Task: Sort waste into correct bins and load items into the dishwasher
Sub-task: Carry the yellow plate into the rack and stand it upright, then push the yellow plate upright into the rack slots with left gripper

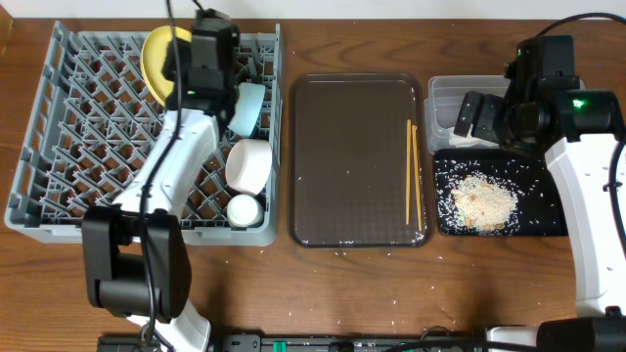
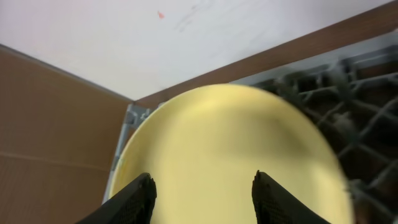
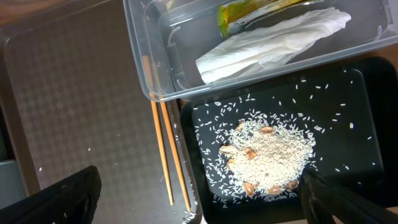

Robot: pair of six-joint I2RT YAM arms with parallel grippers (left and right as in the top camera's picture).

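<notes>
Wooden table (image 1: 342,293), left to right: grey dish rack (image 1: 98,147), dark brown tray (image 1: 352,147) just beside it, then clear tub (image 1: 445,93) behind black tray (image 1: 548,210), the two touching. Stray rice grains (image 1: 339,253) lie on the wood along the front.

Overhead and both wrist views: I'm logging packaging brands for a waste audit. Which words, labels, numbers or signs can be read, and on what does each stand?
No text can be read in any view.
yellow-green wrapper, lying in the clear plastic tub: printed, but too blurred and crumpled to read.
white wall behind the yellow plate: faint scribble-like marks, not legible.
</notes>
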